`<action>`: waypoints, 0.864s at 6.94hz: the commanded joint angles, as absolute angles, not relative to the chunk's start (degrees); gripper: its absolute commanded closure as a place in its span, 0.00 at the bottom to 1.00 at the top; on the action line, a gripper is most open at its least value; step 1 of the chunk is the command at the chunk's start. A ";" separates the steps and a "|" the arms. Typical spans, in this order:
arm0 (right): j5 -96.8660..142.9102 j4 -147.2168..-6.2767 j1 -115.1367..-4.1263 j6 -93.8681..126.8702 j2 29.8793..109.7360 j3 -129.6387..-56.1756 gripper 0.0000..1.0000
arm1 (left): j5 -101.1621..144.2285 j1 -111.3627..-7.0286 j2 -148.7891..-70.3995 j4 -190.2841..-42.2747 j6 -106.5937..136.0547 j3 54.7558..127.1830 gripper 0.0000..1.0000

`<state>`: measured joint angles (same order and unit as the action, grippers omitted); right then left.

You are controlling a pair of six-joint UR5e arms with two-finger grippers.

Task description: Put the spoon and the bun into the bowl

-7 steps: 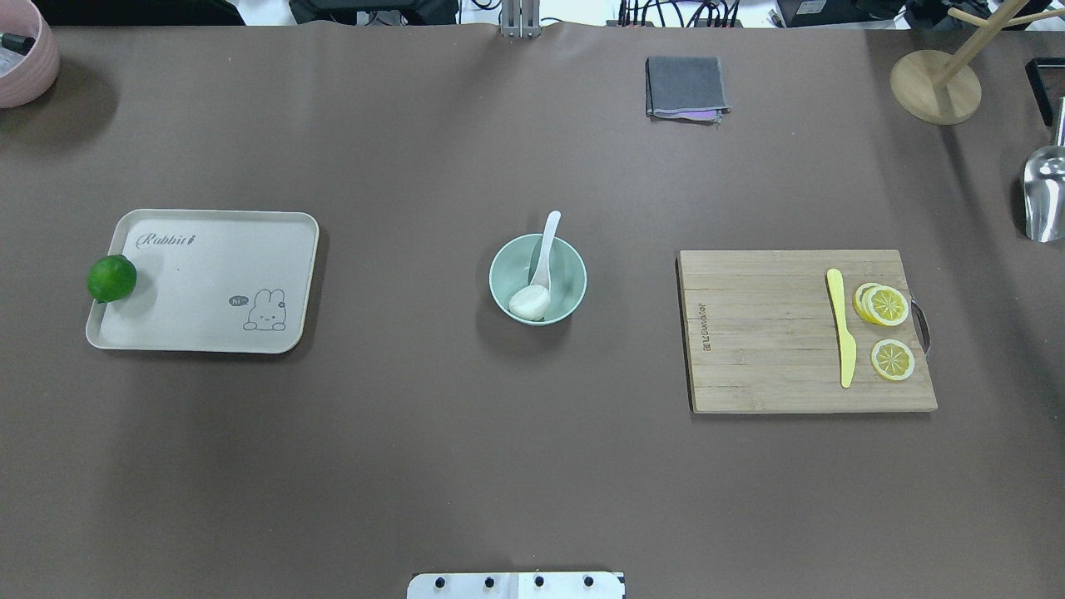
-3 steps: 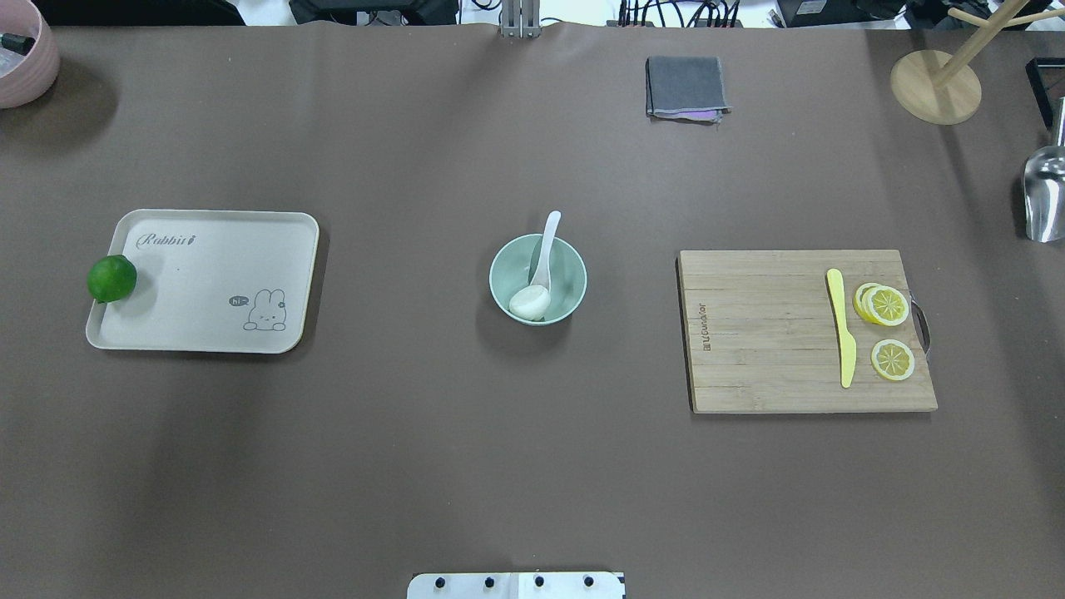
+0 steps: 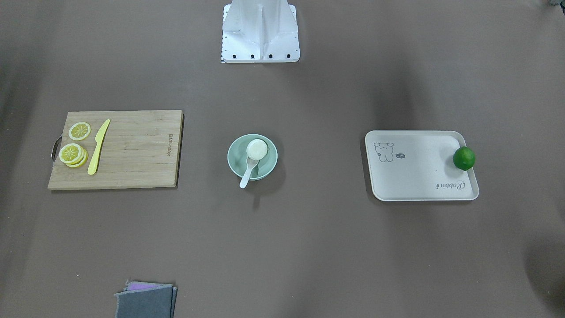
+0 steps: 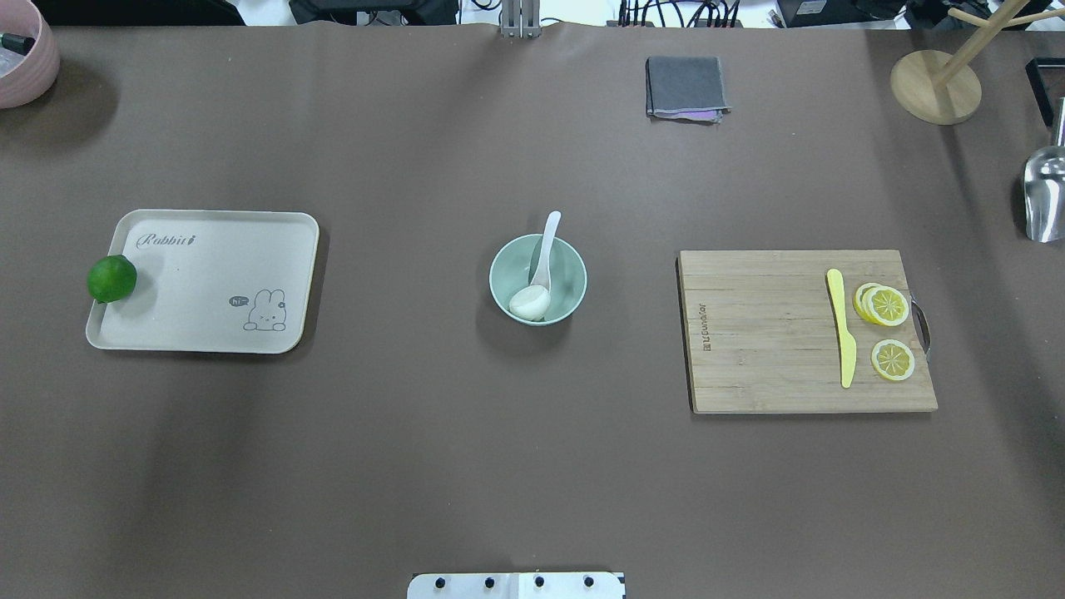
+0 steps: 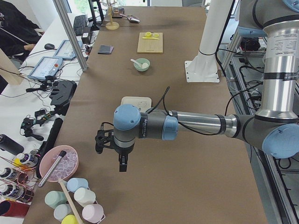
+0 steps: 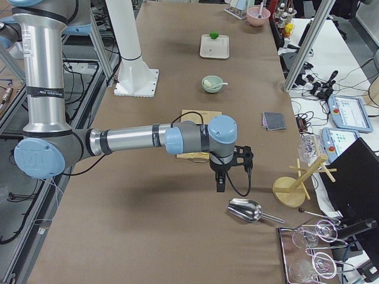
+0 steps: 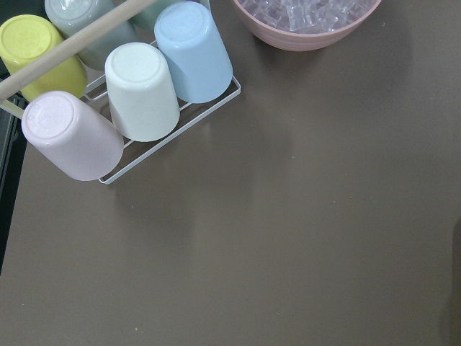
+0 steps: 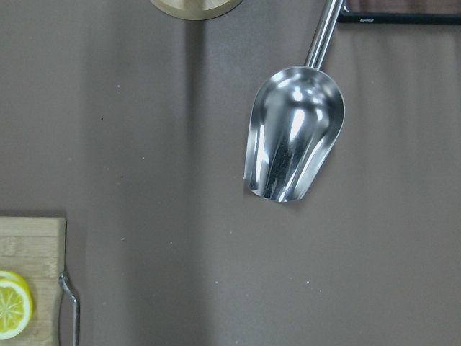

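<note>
The pale mint-green bowl point(image 4: 576, 274) stands at the table's middle, also in the front-facing view point(image 3: 233, 158). The white bun point(image 4: 529, 303) lies inside it on the near side, its flat pale underside showing in the front-facing view point(image 3: 256, 149). The white spoon point(image 4: 547, 246) lies in the bowl with its handle leaning over the far rim point(image 3: 246, 176). My left gripper point(image 5: 122, 164) hangs near the table's left end, far from the bowl. My right gripper point(image 6: 220, 184) hangs near the right end. Both show only in side views, so I cannot tell whether they are open or shut.
An off-white tray point(image 4: 208, 333) with a lime point(image 4: 111, 278) on its edge lies left. A cutting board point(image 4: 765, 333) with a yellow knife point(image 4: 842, 324) and lemon slices point(image 4: 886, 306) lies right. A grey cloth point(image 4: 685, 86), a metal scoop point(image 8: 292, 133) and cups point(image 7: 137, 94) sit at the edges.
</note>
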<state>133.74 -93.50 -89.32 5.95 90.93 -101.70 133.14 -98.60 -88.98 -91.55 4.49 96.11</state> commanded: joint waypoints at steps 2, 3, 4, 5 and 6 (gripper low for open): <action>133.68 -96.86 -88.59 6.50 92.54 -103.98 0.00 | 132.89 -98.53 -89.73 -91.58 4.57 96.59 0.02; 133.59 -96.59 -88.33 6.50 92.72 -103.54 0.00 | 133.24 -98.53 -89.82 -91.67 4.57 97.03 0.02; 133.77 -96.42 -88.33 5.98 92.64 -101.97 0.00 | 133.24 -98.26 -89.82 -91.58 4.57 97.55 0.02; 133.77 -96.33 -88.33 5.98 92.55 -101.95 0.00 | 133.24 -98.09 -89.91 -91.58 4.57 98.08 0.02; 133.77 -96.42 -88.33 6.06 92.72 -101.87 0.00 | 133.24 -97.91 -89.91 -91.67 4.57 98.52 0.02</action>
<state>133.76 -96.41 -88.35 6.06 92.62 -102.11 133.23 -98.13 -89.87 -91.61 4.57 97.95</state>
